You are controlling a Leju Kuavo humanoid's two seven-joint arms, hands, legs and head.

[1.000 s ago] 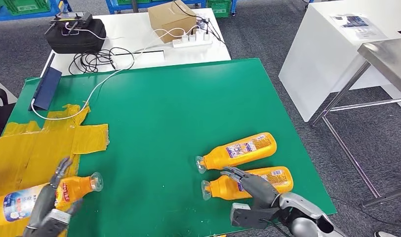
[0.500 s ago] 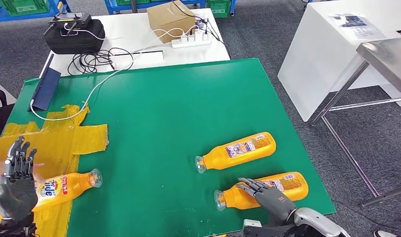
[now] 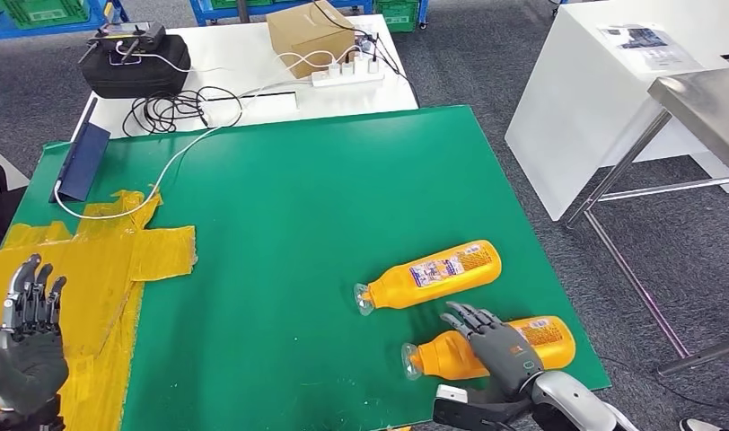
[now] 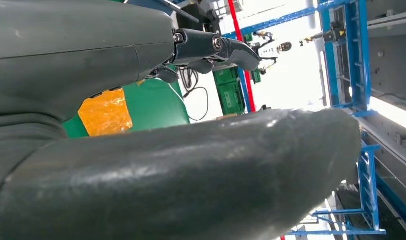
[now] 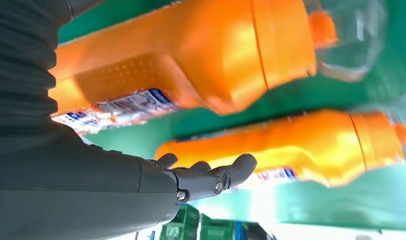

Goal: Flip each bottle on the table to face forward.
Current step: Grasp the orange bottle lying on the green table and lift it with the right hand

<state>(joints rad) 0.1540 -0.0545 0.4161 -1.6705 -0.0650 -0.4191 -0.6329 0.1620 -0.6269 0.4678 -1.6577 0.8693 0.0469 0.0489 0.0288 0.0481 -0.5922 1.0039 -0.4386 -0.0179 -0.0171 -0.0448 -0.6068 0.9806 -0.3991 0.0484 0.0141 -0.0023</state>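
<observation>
Gone from the yellow sheet [image 3: 118, 269] is the left bottle; my left hand [image 3: 24, 346] hovers spread, right hand [image 3: 500, 346] rests on the near bottle [image 3: 496, 348] beside the far bottle [image 3: 433, 272].

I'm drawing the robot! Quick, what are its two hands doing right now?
Left hand: open, fingers apart, holding nothing.
Right hand: rests on the nearer orange bottle; whether it grips it cannot be told.

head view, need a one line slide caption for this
Right robot hand rests on the near orange plastic bottle lying on the green table.
</observation>
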